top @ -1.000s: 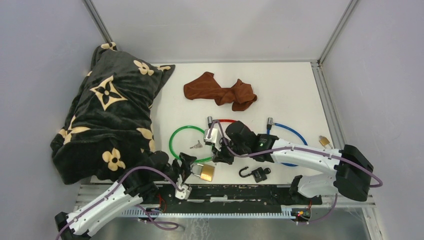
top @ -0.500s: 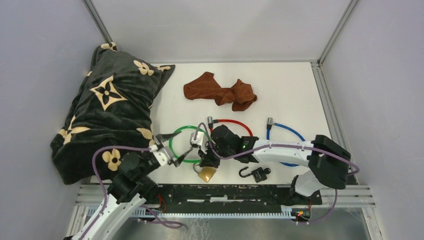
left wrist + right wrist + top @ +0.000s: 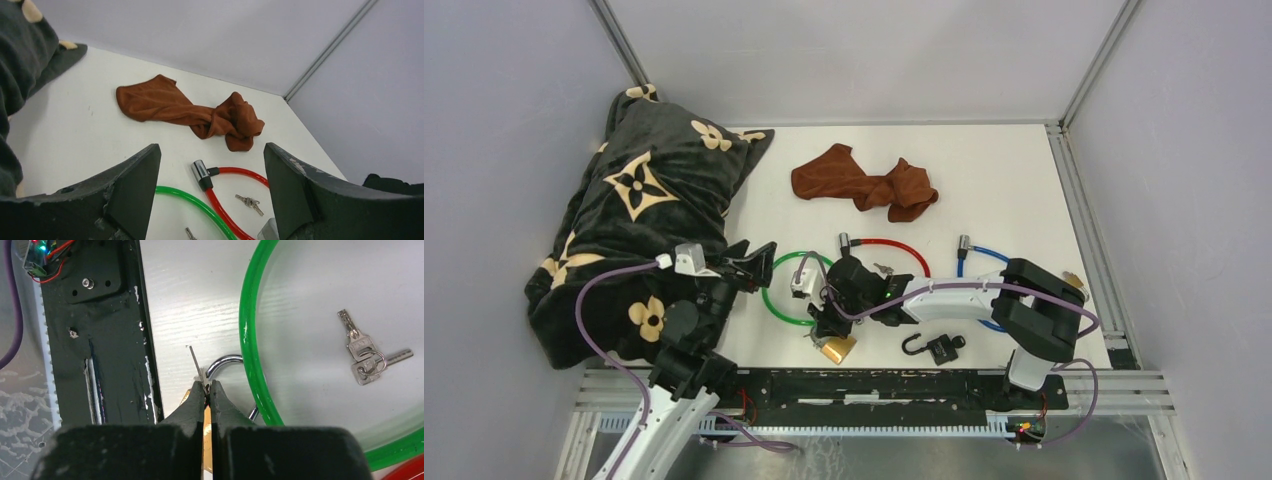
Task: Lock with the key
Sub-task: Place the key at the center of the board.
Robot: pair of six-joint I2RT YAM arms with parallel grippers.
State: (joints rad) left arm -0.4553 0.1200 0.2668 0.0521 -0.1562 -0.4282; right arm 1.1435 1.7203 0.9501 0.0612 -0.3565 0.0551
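The key (image 3: 196, 365) sits pinched in my closed right pincer (image 3: 207, 384), now over the padlock (image 3: 836, 349) just outside the green cable loop (image 3: 246, 335), while my wide-open, empty left pincer (image 3: 749, 256) has backed off, so insertion is next.

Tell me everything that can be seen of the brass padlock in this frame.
The brass padlock lies on the white table at its near edge, beside the black rail. Its gold-coloured body is partly hidden under the right gripper, which hangs over it pinching a thin metal sliver. The silver shackle curves close beside the green cable loop; whether they touch, or whether it is latched, cannot be told.
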